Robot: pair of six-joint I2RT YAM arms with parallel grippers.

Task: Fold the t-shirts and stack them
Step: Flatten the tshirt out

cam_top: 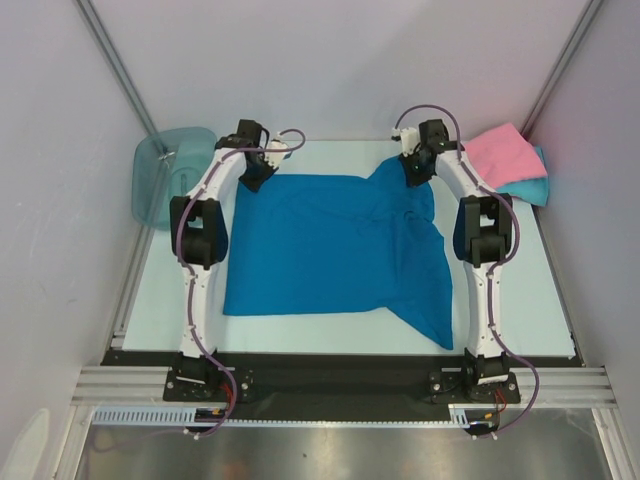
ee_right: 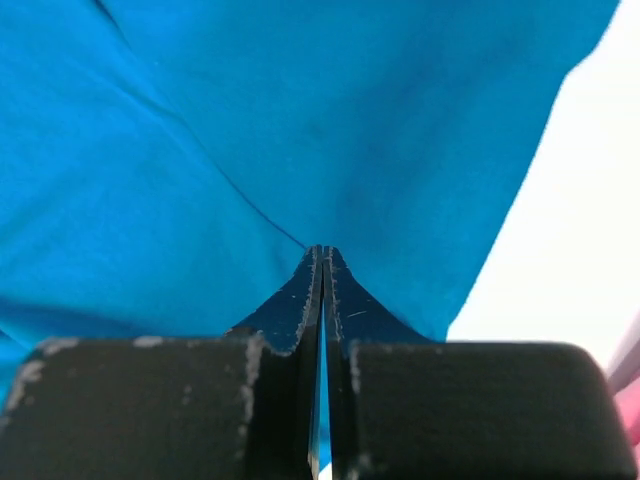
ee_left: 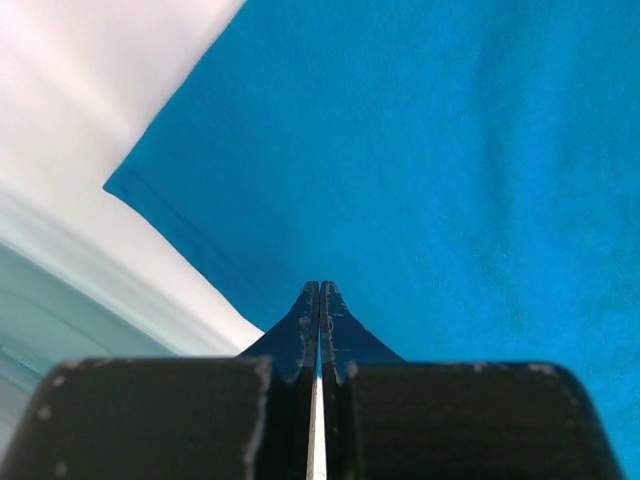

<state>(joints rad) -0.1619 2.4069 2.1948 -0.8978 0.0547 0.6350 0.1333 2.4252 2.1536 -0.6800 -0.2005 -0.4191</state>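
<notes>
A deep blue t-shirt (cam_top: 320, 250) lies spread over the middle of the table, its right side rumpled and trailing toward the near edge. My left gripper (cam_top: 257, 172) is at the shirt's far left corner. In the left wrist view its jaws (ee_left: 320, 290) are pressed together at the hem of the blue cloth (ee_left: 450, 150). My right gripper (cam_top: 415, 170) is at the far right corner. In the right wrist view it (ee_right: 322, 252) is shut with blue cloth (ee_right: 250, 100) showing between the jaws. A folded pink t-shirt (cam_top: 498, 152) rests on a turquoise one (cam_top: 535, 188) at the back right.
A translucent teal bin (cam_top: 165, 180) stands on the table's far left corner. The pale table top (cam_top: 300, 330) shows around the shirt. Grey walls and metal rails close in both sides. Both arm bases sit on the dark strip at the near edge.
</notes>
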